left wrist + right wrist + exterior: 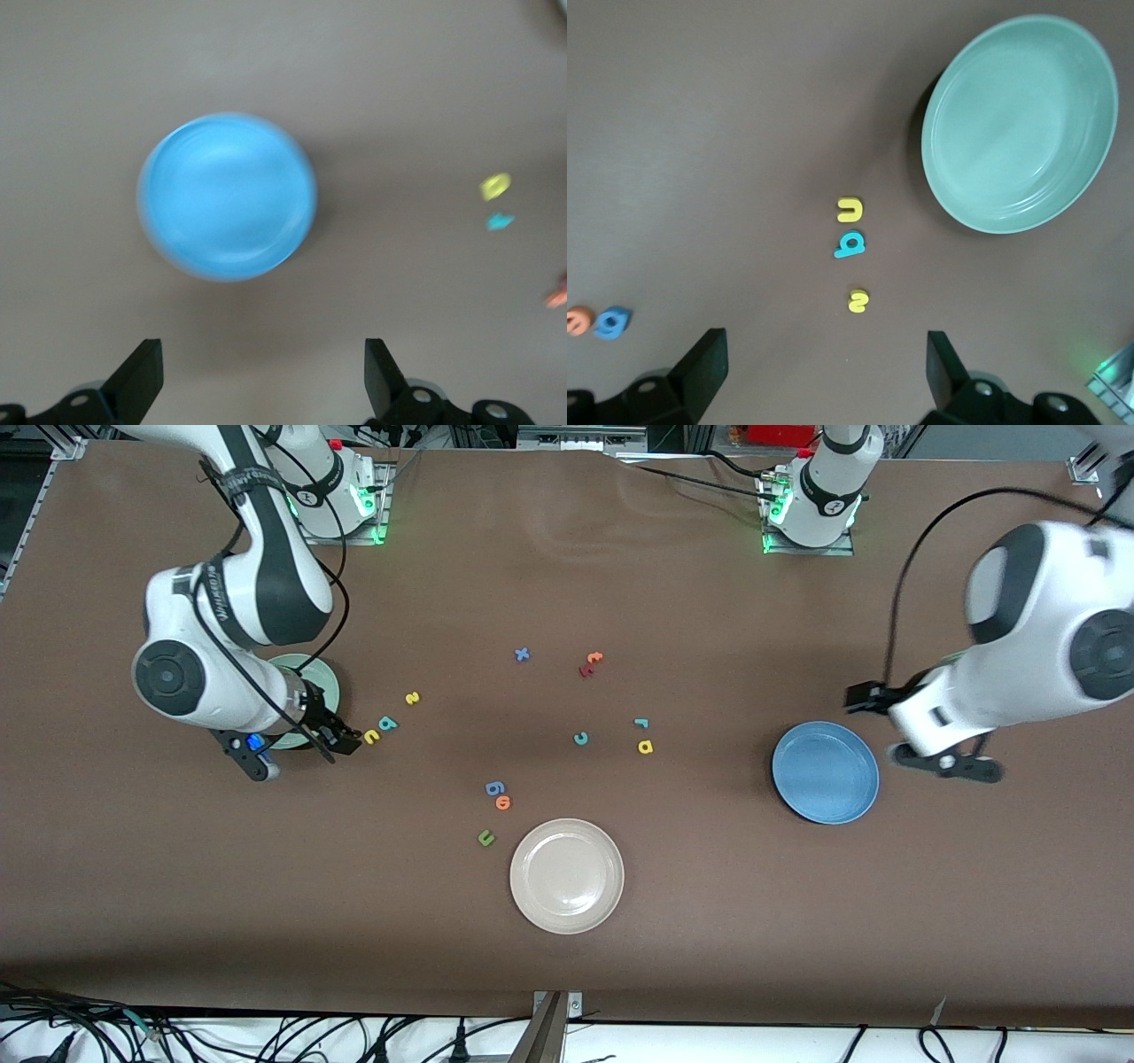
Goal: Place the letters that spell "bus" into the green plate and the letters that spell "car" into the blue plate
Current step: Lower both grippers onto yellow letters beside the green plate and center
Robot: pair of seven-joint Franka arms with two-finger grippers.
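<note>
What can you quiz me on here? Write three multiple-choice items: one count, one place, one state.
1. How many letters lie in the blue plate?
A. three
B. none
C. one

2. Where does the yellow u lie?
A. beside the teal b
B. in the blue plate
C. alone at the table's edge

3. What state is the right claw in?
A. shut on a letter
B. shut, empty
C. open

Key:
1 B, the plate's inside shows bare blue.
2 A, the two sit side by side on the table near the green plate.
3 C, its fingers stand wide apart with nothing between them.
</note>
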